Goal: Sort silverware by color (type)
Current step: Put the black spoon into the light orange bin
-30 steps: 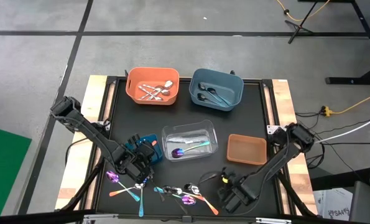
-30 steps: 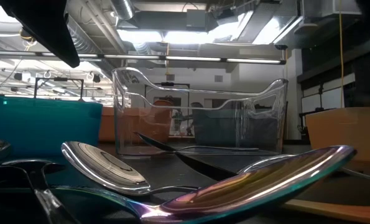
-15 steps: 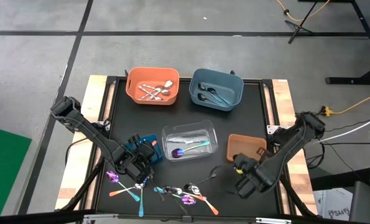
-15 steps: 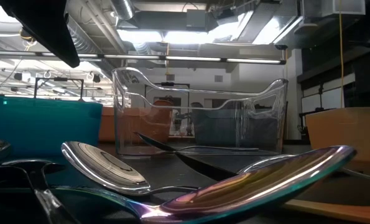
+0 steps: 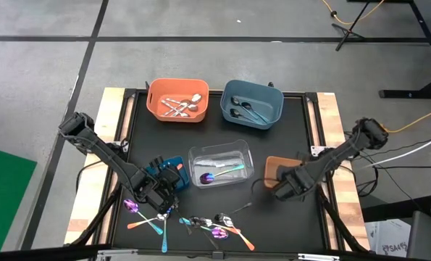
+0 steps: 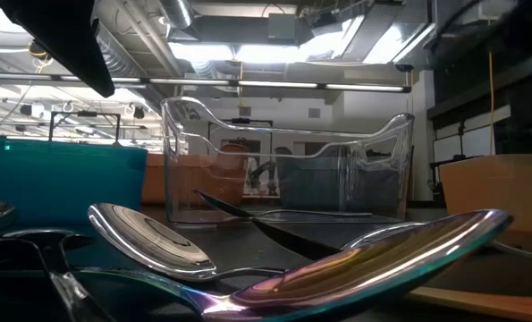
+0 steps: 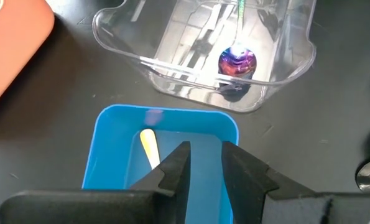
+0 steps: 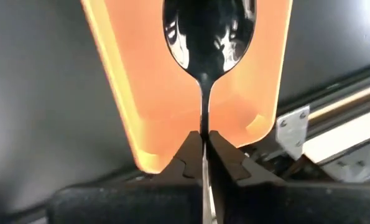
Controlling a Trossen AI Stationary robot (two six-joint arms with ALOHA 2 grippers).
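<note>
Part sorted: orange bin [image 5: 177, 100] at 11 and blue-grey bin [image 5: 252, 104] at 1 hold pieces. My right gripper [image 8: 204, 144] pinches a dark spoon [image 8: 206, 34] over the brown bin [image 5: 285, 172]; loose silverware [image 5: 201, 223] remains at 6. My left gripper [image 7: 203, 163] hovers slightly spread over the small blue bin [image 7: 116, 158].

A glossy black metal spoon [image 8: 204, 37] is hanging bowl-forward over the translucent brown bin [image 8: 141, 106], its thin handle pinched between the right gripper's fingers [image 8: 225, 155]. Plain silver pieces [image 5: 180, 107] are lying in the orange bin [image 5: 157, 110], dark ones [image 5: 245, 110] in the grey-blue bin [image 5: 273, 98]. An iridescent purple-teal spoon [image 5: 219, 174] is resting in the clear bin [image 5: 198, 156]. Mixed pieces [image 5: 214, 226] are lying scattered on the table's [image 5: 201, 138] near edge.
</note>
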